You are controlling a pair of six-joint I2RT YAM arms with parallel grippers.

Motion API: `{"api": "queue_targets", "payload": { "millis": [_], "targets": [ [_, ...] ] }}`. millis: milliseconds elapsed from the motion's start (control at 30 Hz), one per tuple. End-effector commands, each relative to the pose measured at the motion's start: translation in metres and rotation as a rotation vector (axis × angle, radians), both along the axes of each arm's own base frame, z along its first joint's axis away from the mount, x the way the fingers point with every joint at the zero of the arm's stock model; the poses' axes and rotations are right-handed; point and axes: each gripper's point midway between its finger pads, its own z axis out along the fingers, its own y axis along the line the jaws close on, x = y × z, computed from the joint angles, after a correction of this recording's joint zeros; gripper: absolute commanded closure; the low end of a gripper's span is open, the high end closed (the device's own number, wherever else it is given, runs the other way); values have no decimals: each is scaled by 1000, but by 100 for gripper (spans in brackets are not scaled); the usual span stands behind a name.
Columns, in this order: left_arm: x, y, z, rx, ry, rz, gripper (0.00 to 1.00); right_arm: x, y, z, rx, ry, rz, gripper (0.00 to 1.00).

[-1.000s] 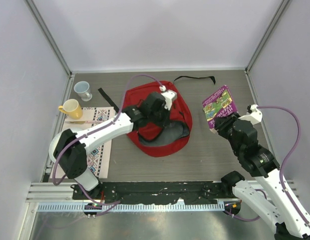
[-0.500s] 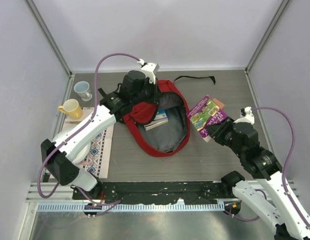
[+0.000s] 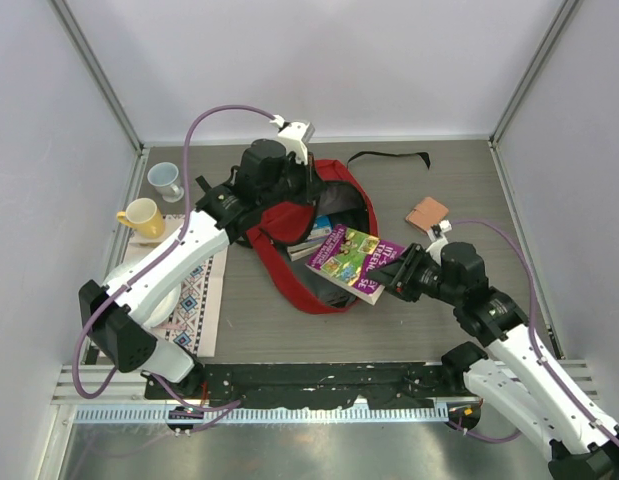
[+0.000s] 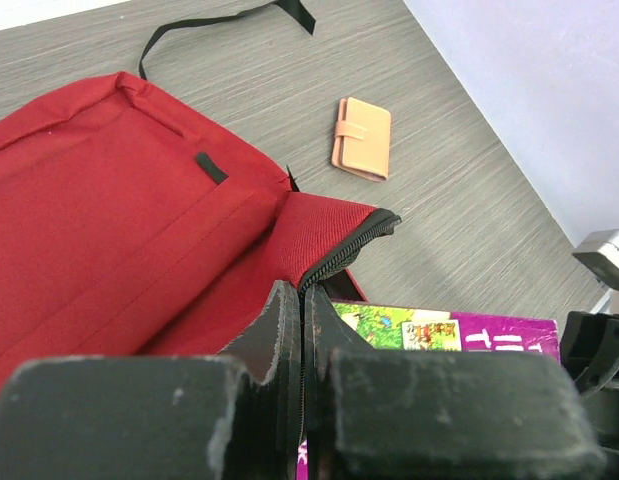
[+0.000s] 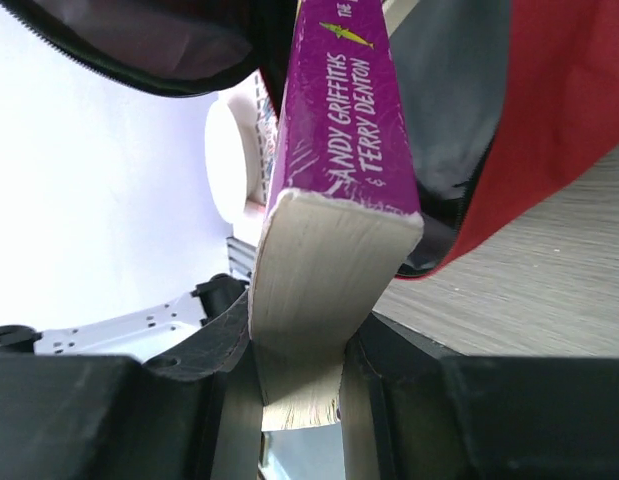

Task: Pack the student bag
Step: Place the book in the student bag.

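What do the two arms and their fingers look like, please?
The left arm and right arm have white shells with black joints, and a lilac cable loops along each. The fingers are matte black and blocky, with scuffed edges.

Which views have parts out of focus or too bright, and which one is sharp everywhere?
Top external: even light, sharp everywhere, the student bag without glare. Left wrist: the left hand is close, dark and blurred, while the tan wallet beyond is sharp. Right wrist: the purple book has a readable spine, but the background is washed out white.
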Motion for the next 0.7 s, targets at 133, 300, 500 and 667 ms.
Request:
{"api": "queue_targets", "payload": {
  "millis": [133, 300, 500, 667],
  "targets": [
    [-7, -12, 46, -140, -92, -66, 100, 38, 48, 75, 373, -218, 108, 99],
    [-12, -10, 52, -156, -105, -69, 100, 79, 62, 70, 303, -240, 77, 99],
    [-15, -7, 56, -156, -117, -74, 100, 111, 66, 62, 344, -262, -7, 99],
    [-21, -10, 56, -167, -112, -104, 100, 136, 46, 26, 290, -228, -196, 99]
  ]
}}
